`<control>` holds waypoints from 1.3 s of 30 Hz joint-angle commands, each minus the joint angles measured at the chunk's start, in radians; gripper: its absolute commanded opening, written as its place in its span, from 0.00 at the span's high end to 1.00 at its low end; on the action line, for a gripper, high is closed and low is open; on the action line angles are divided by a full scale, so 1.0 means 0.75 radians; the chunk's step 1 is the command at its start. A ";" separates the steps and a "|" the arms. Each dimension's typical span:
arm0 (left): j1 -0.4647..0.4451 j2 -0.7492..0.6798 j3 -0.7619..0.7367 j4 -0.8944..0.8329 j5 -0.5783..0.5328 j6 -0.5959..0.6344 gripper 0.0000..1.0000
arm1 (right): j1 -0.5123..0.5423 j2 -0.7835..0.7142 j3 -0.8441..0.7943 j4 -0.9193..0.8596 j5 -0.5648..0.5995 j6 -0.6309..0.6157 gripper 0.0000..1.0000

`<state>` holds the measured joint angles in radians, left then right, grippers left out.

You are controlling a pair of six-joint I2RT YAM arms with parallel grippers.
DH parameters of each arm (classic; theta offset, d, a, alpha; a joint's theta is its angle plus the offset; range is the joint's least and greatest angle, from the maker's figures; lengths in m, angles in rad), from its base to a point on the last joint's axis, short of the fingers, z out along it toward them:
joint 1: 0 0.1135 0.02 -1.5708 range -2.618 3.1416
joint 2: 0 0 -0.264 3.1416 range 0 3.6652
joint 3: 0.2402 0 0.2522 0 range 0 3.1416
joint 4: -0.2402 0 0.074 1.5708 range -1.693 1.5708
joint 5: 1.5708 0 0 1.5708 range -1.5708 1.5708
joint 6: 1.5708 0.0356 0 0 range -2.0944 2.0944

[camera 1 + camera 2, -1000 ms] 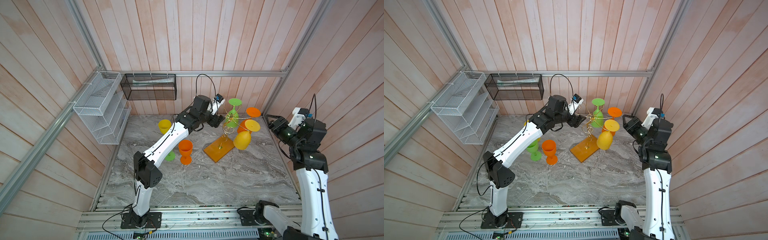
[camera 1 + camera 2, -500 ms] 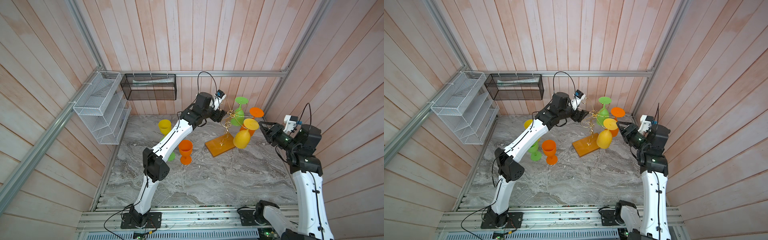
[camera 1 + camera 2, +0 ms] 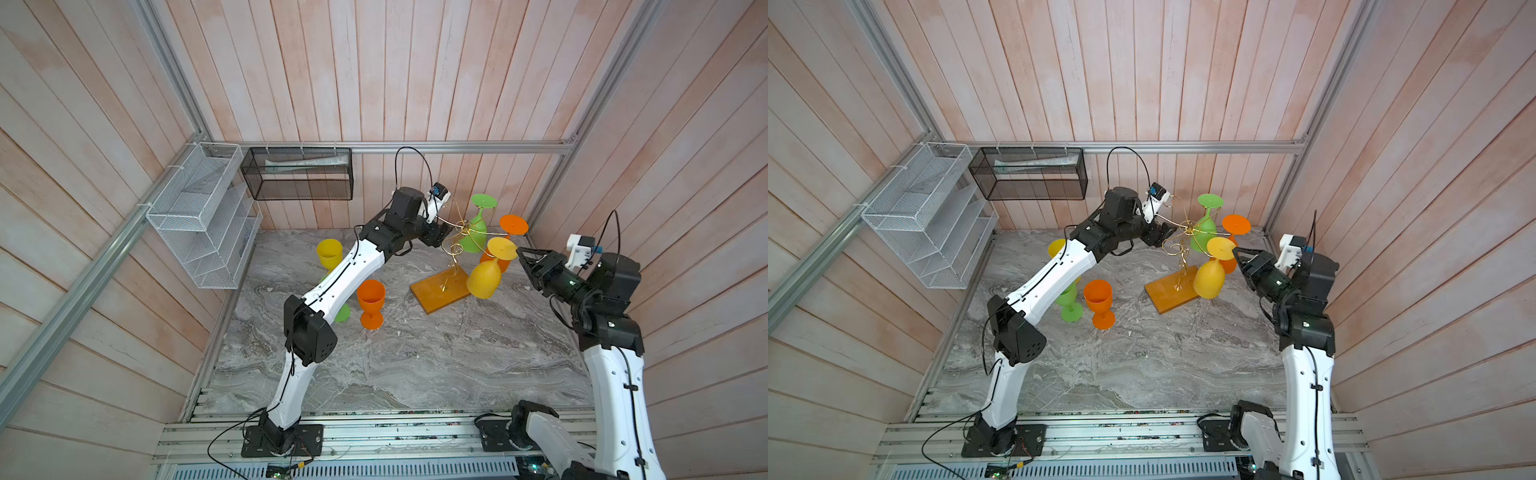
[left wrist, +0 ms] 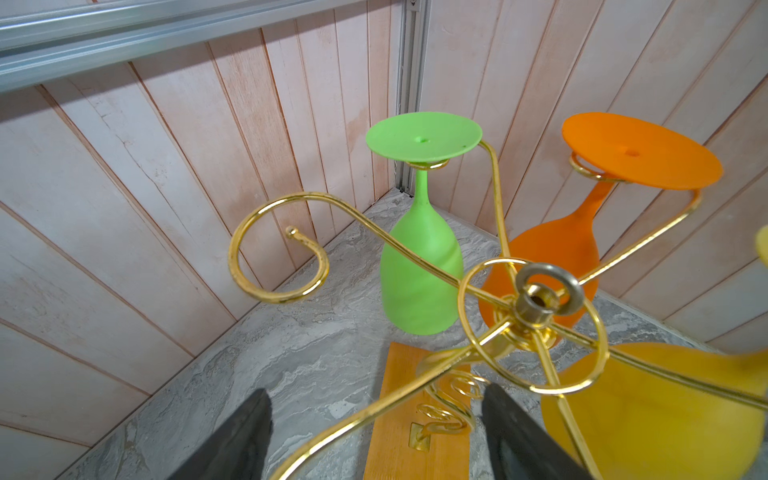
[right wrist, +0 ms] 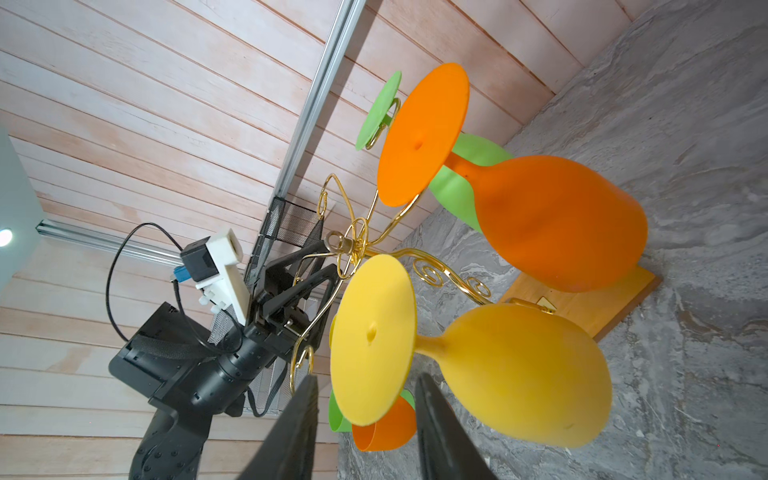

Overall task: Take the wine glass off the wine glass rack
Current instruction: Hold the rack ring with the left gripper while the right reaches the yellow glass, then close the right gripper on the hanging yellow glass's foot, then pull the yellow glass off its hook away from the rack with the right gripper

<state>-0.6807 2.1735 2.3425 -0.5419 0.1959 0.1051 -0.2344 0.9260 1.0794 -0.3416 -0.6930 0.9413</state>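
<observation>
The wine glass rack (image 3: 456, 248), thin gold wire on an orange-brown wooden base (image 3: 432, 293), stands at the back right. Three wine glasses hang upside down from it: yellow (image 3: 484, 279), orange (image 4: 544, 257) and green (image 4: 419, 274). My left gripper (image 4: 376, 392) is open at the rack's top, with a gold wire arm (image 4: 357, 419) running between its fingers. My right gripper (image 5: 367, 379) is open, and the rim of the yellow glass's round foot (image 5: 374, 332) sits between its fingers (image 5: 432, 419) with a gap on each side. In both top views it reaches the foot from the right (image 3: 1237, 254).
Three more glasses stand upright on the marble floor: yellow (image 3: 329, 252), orange (image 3: 370, 300) and green (image 3: 1068, 299), the green one partly behind my left arm. A white mesh basket (image 3: 199, 216) and a black mesh basket (image 3: 299, 174) hang on the walls. The back right corner is close behind the rack.
My right gripper has moved left up to the yellow glass's foot and its jaws have narrowed around it. My left gripper has stayed at the rack's top.
</observation>
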 commanded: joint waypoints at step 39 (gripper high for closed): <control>-0.017 -0.202 -0.133 0.075 -0.014 0.005 0.18 | 0.057 0.103 0.000 0.335 -0.022 0.199 1.00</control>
<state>-0.6895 2.0548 2.2589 -0.5034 0.1932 0.1051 -0.1997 1.0172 1.0397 -0.1299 -0.7227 1.0767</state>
